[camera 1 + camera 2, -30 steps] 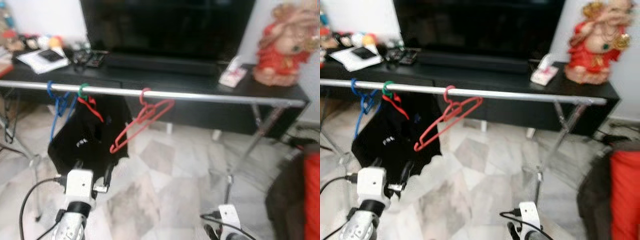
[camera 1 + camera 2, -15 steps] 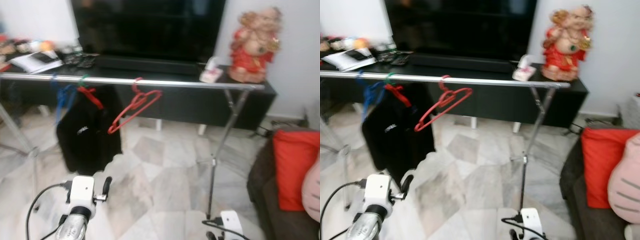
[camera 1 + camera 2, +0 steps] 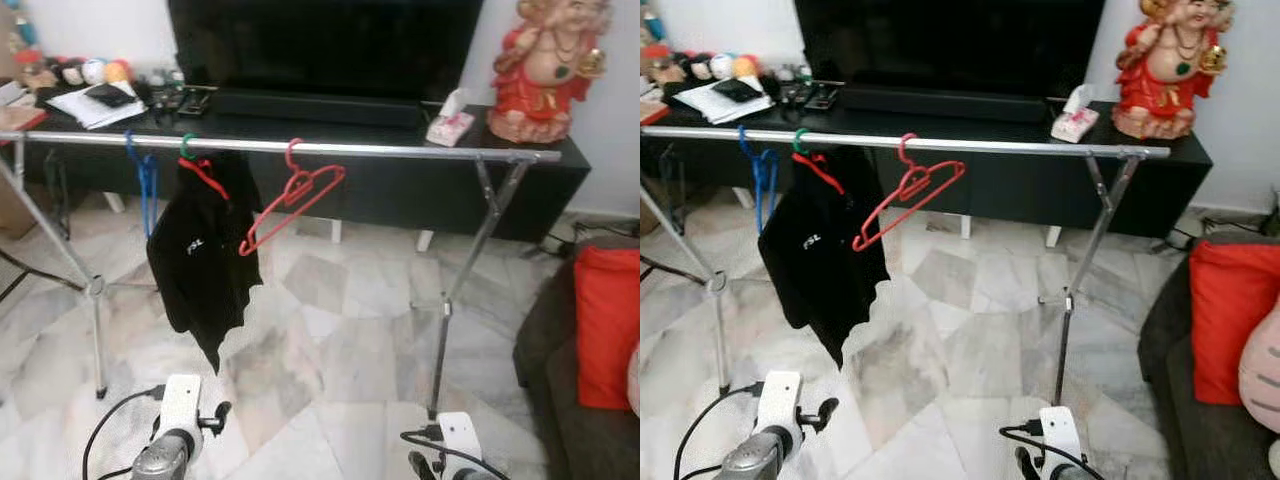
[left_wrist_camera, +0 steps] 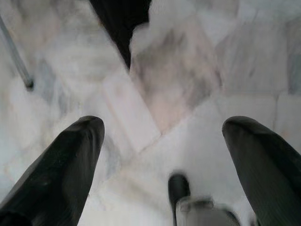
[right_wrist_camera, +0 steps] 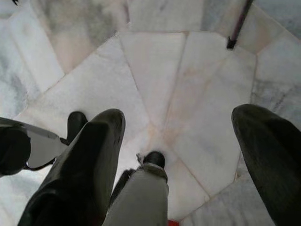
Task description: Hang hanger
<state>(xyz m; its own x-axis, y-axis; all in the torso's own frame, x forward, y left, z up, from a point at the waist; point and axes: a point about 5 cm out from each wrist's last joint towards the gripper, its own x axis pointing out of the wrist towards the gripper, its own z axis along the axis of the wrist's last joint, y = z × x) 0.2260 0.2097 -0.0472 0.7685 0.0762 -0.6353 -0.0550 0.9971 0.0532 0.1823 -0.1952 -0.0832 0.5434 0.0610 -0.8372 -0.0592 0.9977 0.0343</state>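
Note:
A silver clothes rail (image 3: 400,150) spans the room at cabinet height. An empty red hanger (image 3: 292,205) hangs from it by its hook, tilted down to the left. Left of it, a green-hooked hanger carries a black garment (image 3: 203,265), and a blue hanger (image 3: 146,185) hangs further left. Both arms are low, well short of the rail. My left gripper (image 4: 164,136) is open over the marble floor with nothing between its fingers. My right gripper (image 5: 178,127) is open too and holds nothing.
Behind the rail stand a black TV cabinet (image 3: 540,185), a large TV (image 3: 320,45), a red statue (image 3: 545,70) and a tissue box (image 3: 447,125). The rack's legs (image 3: 445,300) reach the floor. A dark sofa with a red cushion (image 3: 605,320) lies at the right.
The whole view has shifted and sharpened, so the camera has moved. My left arm sits lower and farther from the rail. The hangers stay on the rail.

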